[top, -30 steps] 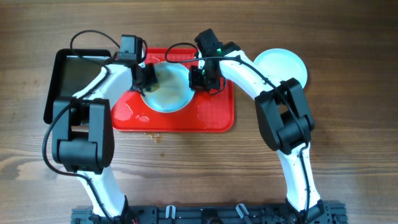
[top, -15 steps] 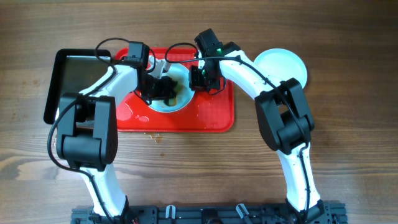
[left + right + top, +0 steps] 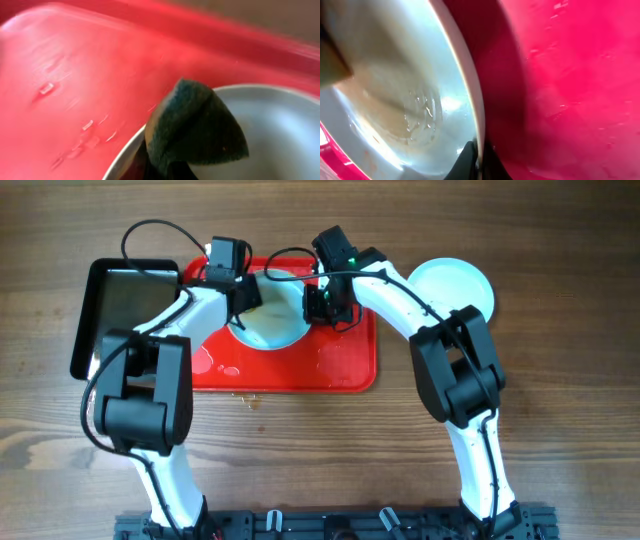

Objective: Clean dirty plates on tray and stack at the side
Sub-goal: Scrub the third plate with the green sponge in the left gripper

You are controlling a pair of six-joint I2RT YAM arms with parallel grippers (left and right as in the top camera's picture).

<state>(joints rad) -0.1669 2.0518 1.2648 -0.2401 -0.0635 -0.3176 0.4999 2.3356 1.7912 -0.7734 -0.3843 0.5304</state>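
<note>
A white plate (image 3: 275, 330) lies on the red tray (image 3: 340, 365), toward its far side. My left gripper (image 3: 243, 298) is shut on a dark green sponge (image 3: 195, 130) and presses it on the plate's far-left rim (image 3: 280, 135). My right gripper (image 3: 322, 305) is shut on the plate's right rim (image 3: 476, 115). Brownish sauce water smears the plate's middle (image 3: 405, 110). Another white plate (image 3: 452, 285) sits on the table to the right of the tray. I cannot tell whether it is one plate or a stack.
A black rectangular pan (image 3: 120, 305) stands just left of the tray. Water drops lie on the tray's bare red surface (image 3: 75, 75) and show again in the right wrist view (image 3: 570, 75). Bare wooden table (image 3: 320, 440) lies in front.
My left gripper swept the sponge from the plate's left edge to its middle, then back to the far-left rim. The right gripper kept its hold on the rim.
</note>
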